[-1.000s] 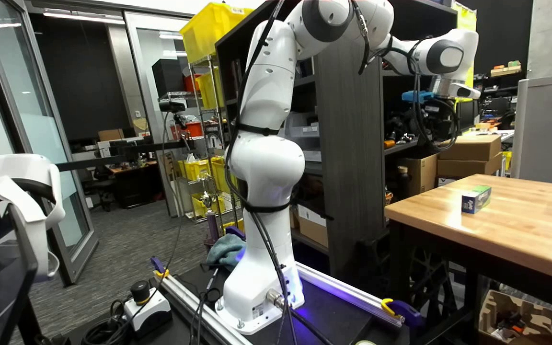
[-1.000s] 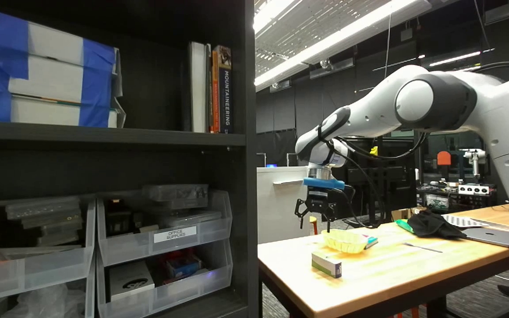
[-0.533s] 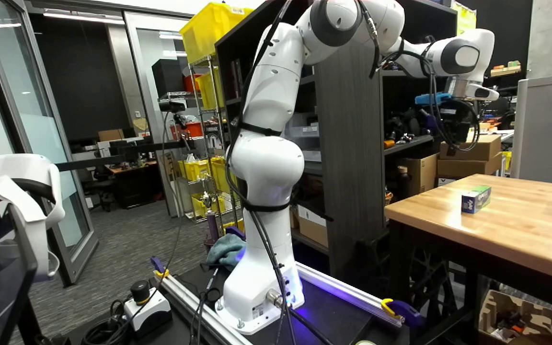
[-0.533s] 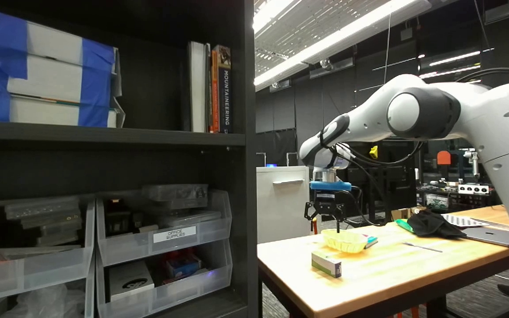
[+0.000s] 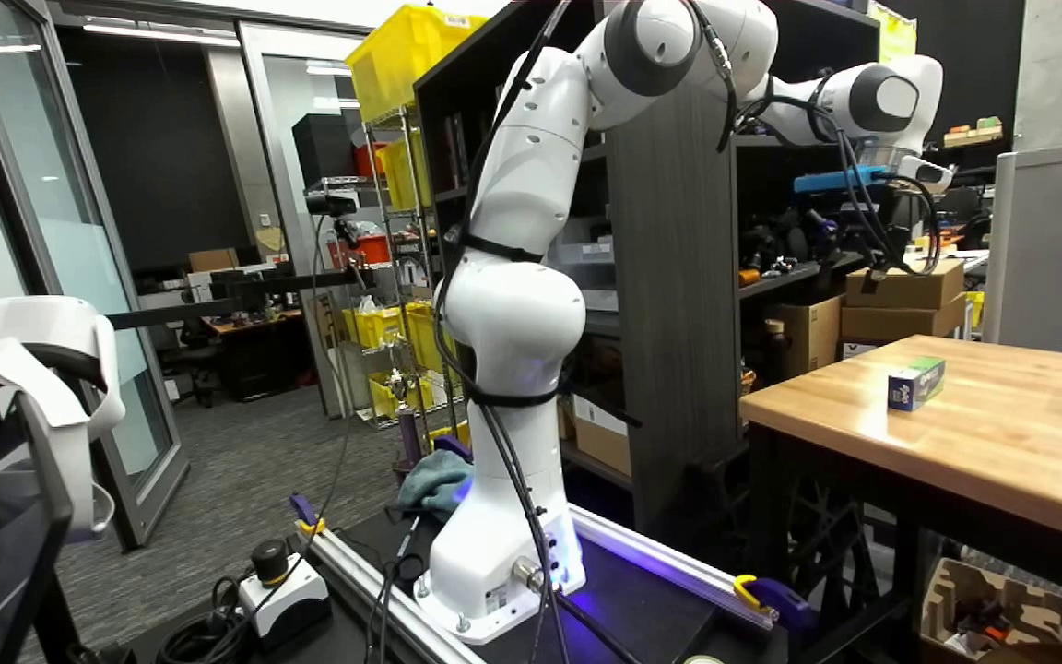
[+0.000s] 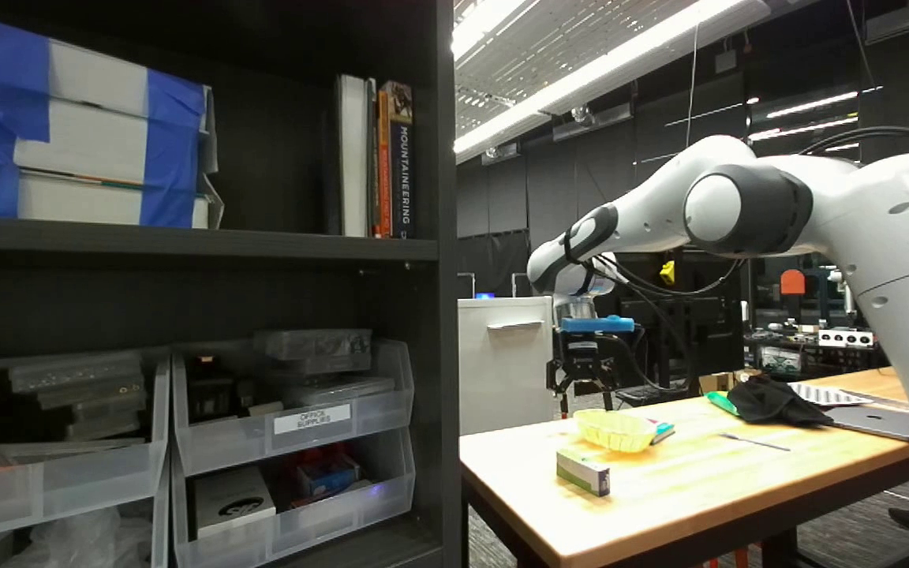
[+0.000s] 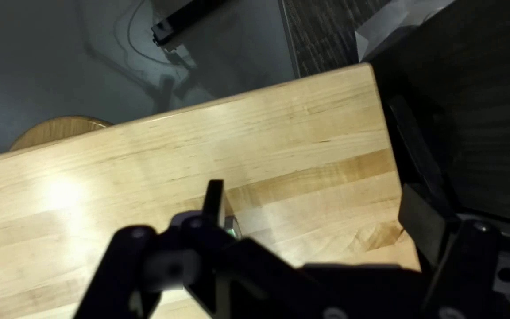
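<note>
My gripper is open and empty, with its two fingers wide apart in the wrist view (image 7: pixel 317 212). It hangs above the wooden table (image 7: pixel 281 133), and it also shows in an exterior view (image 6: pixel 585 386). A small green, white and blue box (image 6: pixel 583 473) lies on the table near its corner. The box also shows in an exterior view (image 5: pixel 916 385). In the wrist view only a sliver of the box (image 7: pixel 233 227) shows beside the left finger; the rest is hidden. A yellow basket (image 6: pixel 616 432) stands on the table behind the box, below the gripper in that view.
A dark shelf unit (image 5: pixel 678 304) stands beside the arm and the table. A thin utensil (image 6: pixel 754 442), a black cloth (image 6: pixel 778 402) and a laptop (image 6: pixel 873 422) lie further along the table. A round stool (image 7: pixel 62 128) stands by the table edge. Loose cables hang from the wrist.
The arm has reached further out over the table, then the wrist has turned and tilted slightly. The gripper stays open. The box and the basket have not moved.
</note>
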Controlling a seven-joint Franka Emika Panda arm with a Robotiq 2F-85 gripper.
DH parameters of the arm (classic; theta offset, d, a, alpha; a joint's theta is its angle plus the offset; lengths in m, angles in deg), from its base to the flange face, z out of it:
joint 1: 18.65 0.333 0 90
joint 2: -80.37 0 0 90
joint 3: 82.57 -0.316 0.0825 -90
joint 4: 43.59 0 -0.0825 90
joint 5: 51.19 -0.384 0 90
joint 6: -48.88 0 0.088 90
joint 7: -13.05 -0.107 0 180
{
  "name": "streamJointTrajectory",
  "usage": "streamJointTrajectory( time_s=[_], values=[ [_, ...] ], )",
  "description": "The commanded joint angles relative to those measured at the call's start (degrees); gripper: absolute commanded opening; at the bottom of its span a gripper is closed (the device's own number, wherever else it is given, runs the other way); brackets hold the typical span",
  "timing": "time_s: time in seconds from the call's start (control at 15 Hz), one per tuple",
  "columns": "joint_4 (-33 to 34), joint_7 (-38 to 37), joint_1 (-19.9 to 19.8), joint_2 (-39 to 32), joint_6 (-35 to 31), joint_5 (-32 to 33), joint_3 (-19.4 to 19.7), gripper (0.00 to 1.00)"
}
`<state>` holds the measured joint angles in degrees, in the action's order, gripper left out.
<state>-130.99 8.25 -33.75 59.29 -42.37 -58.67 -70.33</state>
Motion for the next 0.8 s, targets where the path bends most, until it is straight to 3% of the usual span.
streamJointTrajectory(
  time_s=[0.0,0.2,0.73],
  values=[
    [4.96,3.93,-0.29,-2.35,4.86,3.35,-0.41,1.0],
    [6.63,2.52,-0.43,-4.37,4.48,6.15,0.2,1.0],
    [3.89,2.83,-1.92,-7.75,3.18,5.36,-0.14,1.0]
  ],
)
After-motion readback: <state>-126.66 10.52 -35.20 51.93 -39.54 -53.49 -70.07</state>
